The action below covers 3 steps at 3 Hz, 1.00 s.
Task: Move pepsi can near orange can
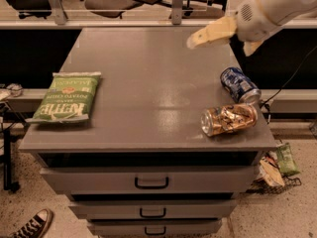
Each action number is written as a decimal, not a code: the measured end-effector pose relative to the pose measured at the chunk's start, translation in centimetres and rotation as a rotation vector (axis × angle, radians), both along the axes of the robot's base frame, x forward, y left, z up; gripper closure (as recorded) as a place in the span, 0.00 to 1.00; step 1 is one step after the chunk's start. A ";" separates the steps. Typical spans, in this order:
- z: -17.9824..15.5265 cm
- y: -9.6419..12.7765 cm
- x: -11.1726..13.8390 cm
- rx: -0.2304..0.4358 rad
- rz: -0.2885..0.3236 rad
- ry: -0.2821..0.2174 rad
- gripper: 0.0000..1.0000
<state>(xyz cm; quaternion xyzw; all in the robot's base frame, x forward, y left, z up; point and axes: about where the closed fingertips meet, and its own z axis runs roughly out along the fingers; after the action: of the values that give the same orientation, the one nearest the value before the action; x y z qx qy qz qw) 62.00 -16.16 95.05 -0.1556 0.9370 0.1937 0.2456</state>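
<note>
While empty, apart above the table's (148, 83) far right — jaws; pepsi can (239, 85) beside orange can (229, 119); KETTLE bag (67, 97).

At two o'clock hung the gripper (215, 34), matt cream plastic. The cabinet top (148, 83) was smooth grey with a dull sheen. The pepsi can (239, 85) and orange can (229, 119) were glossy metal; the chip bag (67, 97) at nine o'clock, slick plastic film.

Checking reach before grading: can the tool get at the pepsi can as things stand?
Probably yes. The tool hangs above the table, back right, beyond the pepsi can, nothing between them. The can lies on its side; the orange can close in front may crowd a grasp.
</note>
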 end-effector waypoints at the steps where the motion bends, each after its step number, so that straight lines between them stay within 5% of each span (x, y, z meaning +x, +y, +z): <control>1: 4.0 -5.5 1.0 0.090 -0.020 -0.112 0.00; 3: 11.2 -11.8 -1.1 0.217 -0.033 -0.316 0.00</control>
<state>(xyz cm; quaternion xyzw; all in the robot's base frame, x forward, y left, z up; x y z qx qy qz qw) 60.94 -27.99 106.22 -0.1411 0.8628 0.2626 0.4083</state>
